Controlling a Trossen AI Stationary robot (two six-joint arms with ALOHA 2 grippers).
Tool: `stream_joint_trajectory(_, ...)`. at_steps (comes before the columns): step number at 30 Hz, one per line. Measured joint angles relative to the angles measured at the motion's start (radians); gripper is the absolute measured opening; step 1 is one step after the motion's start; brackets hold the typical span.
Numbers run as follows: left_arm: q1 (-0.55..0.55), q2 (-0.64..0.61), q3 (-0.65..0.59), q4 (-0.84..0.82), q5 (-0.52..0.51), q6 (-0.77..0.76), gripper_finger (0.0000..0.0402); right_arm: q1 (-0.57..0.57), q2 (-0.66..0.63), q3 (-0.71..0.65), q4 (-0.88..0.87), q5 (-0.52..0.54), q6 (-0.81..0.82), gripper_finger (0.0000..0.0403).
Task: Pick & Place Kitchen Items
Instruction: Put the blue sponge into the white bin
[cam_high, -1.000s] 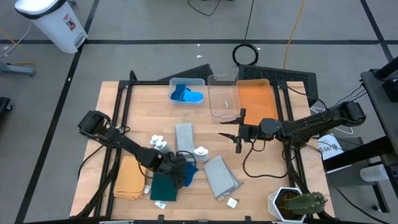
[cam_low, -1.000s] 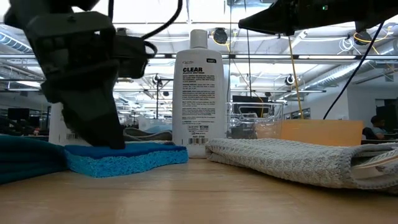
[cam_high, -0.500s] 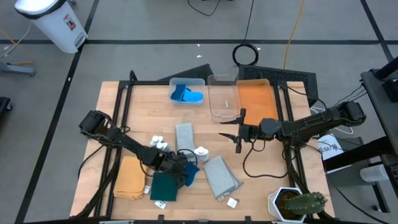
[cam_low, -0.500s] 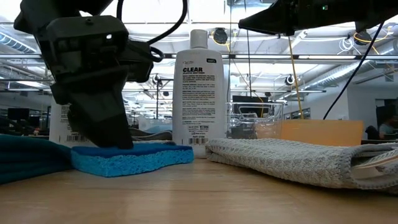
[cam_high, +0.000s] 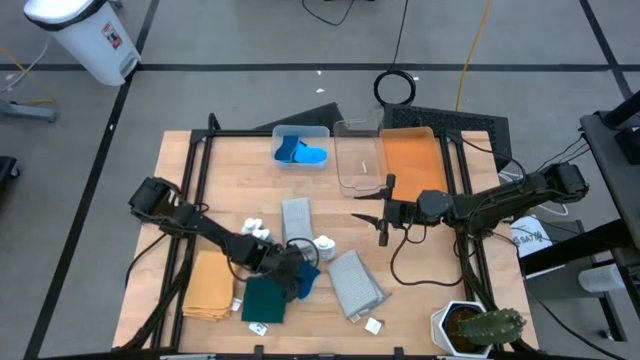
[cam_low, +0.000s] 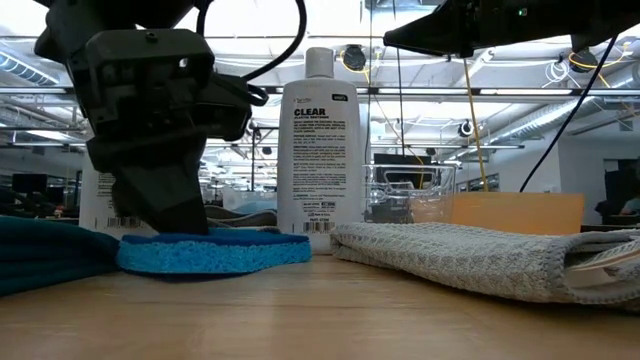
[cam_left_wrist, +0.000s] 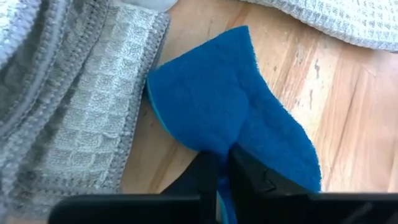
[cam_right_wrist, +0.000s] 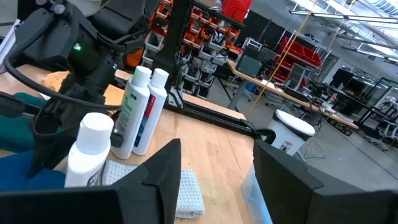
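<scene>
While right claw (cam_high: 383, 214) hangs open, left claw (cam_left_wrist: 219, 180) pinches blue sponge (cam_left_wrist: 224, 118).

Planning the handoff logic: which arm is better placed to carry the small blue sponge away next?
Left. The left gripper is already shut on the small blue sponge beside the grey folded cloth. The right gripper hangs open over the wooden table, apart from it.

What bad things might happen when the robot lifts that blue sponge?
The left gripper pinches only the middle of the blue sponge, so it might slip out. The sponge lies right beside a white bottle and a grey folded cloth; swinging up, it might tip the bottle or drag the grey one.
</scene>
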Motion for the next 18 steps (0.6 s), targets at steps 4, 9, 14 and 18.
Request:
stream_joint_trajectory(4, 0.012, -0.008, -0.001, 0.003, 0.027, 0.013, 0.0008, 0.000, 0.000, 0.000, 0.000, 0.000, 0.000, 0.0169)
stream_joint_trajectory(9, 0.009, -0.052, -0.003, -0.003, 0.027, 0.034, 0.0013, 0.000, 0.000, 0.000, -0.001, 0.000, 0.000, 0.0169)
stream_joint_trajectory(14, -0.011, -0.118, -0.003, 0.015, -0.034, 0.099, 0.0008, 0.000, 0.000, 0.000, -0.010, 0.000, 0.000, 0.0169)
stream_joint_trajectory(18, -0.017, -0.172, -0.003, 0.022, -0.075, 0.160, 0.0011, 0.000, 0.000, 0.000, -0.018, 0.000, 0.003, 0.0169)
